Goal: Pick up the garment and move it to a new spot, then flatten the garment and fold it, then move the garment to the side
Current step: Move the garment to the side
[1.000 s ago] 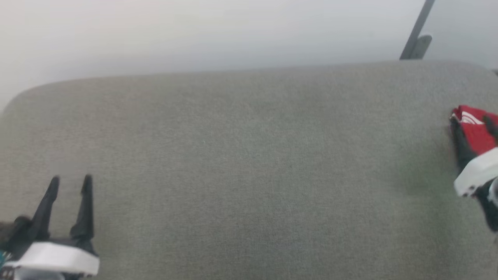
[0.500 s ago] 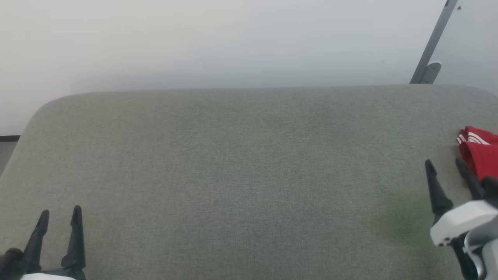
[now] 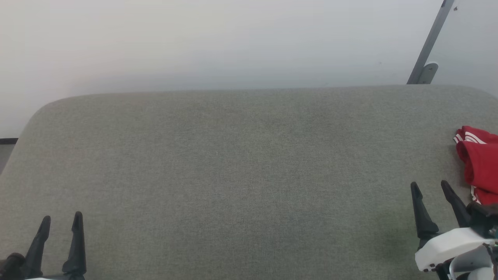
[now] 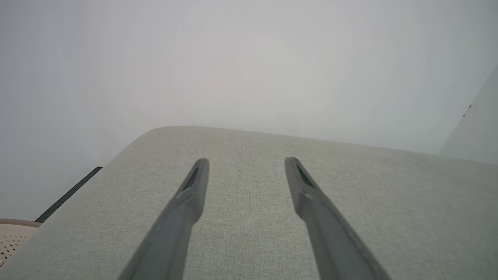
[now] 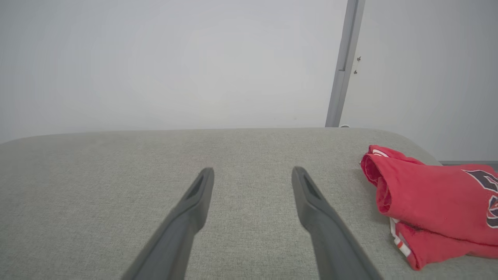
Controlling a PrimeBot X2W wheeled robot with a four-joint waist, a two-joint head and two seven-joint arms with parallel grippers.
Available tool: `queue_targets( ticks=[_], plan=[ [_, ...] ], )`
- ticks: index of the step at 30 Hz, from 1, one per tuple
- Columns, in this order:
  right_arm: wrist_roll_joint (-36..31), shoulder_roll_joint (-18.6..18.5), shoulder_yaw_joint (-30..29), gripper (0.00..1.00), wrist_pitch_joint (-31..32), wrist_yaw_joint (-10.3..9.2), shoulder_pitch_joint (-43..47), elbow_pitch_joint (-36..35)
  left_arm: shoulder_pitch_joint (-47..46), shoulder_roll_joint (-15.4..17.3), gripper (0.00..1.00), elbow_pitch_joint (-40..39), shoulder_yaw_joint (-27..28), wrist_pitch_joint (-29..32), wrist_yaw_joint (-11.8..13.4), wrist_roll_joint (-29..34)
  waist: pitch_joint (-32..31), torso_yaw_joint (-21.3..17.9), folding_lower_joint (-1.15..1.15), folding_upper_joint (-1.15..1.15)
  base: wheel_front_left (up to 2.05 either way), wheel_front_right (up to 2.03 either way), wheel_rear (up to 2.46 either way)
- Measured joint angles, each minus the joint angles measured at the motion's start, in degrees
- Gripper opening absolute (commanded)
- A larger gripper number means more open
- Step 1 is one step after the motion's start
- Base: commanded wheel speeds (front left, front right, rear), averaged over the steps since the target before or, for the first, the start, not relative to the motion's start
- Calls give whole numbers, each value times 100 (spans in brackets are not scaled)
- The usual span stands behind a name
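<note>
The work surface (image 3: pixel 249 175) was a broad flat pad covered in grey-green woven fabric, with rounded far corners. A plain pale wall (image 3: pixel 194 39) stood directly behind it. A grey metal strut (image 3: pixel 429 44) rose at a slant against the wall behind the far right corner. A dark strip (image 3: pixel 7 140) ran along the foot of the wall at the left. In the left wrist view a beige perforated object (image 4: pixel 11 239) showed beyond the surface's left side; what it was could not be determined.

The garment (image 3: pixel 480 163) lay folded over at the right edge of the surface, red with white stripes at its far end, partly cut off by the border of the head view.

The left gripper (image 3: pixel 61 217) sat at the near left, fingers pointing toward the wall, jaws parted with nothing between them. The right gripper (image 3: pixel 430 186) sat at the near right, just beside the garment but apart from it, fingers leaning slightly left, spread and empty. Neither gripper touched the fabric.
</note>
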Motion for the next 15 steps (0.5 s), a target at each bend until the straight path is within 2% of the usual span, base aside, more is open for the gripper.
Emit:
queue_targets(
  ticks=[15],
  plan=[
    [-55, 121, -34, 100, 59, 0, 190, -255, 1, -37, 100, 75, -36, 1, 0, -10, -27, -26, 0, 0, 0, 0, 0]
  ],
)
